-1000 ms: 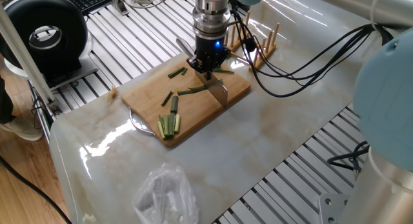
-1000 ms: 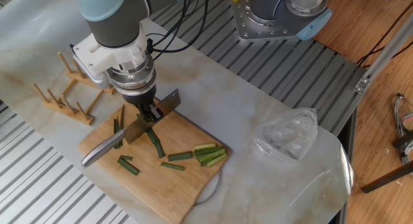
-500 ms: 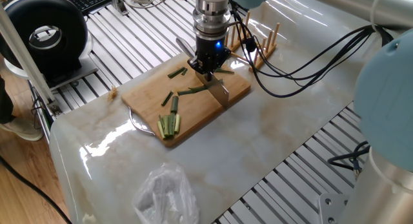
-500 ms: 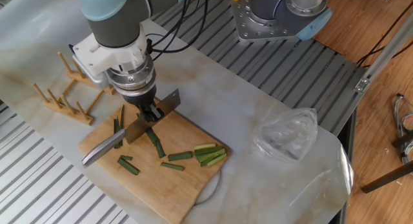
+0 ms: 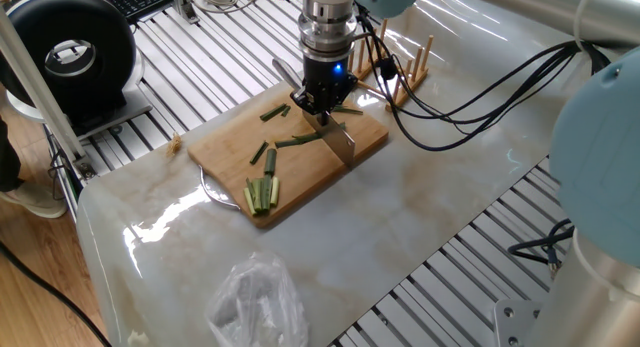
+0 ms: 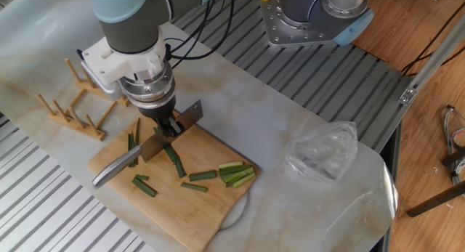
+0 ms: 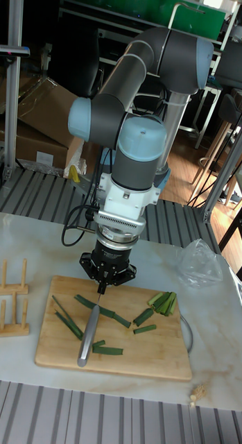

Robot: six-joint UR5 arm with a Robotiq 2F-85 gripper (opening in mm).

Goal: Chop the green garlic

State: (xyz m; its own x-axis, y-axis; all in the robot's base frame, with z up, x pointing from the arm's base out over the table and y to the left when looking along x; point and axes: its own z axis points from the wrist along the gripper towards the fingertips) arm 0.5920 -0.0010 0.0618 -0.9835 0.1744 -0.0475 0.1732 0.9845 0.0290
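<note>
Nothing has shifted: our gripper (image 6: 169,128) jaws stay clamped on the knife (image 6: 145,150), blade over the green garlic (image 6: 174,160) at board (image 6: 211,212) centre; chopping seems paused mid-task.

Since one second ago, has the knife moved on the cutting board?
No. The knife keeps its place in the gripper, blade across the cutting board.

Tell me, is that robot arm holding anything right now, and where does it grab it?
Yes: the gripper holds a knife, pinching the top edge of its blade above the cutting board.
</note>
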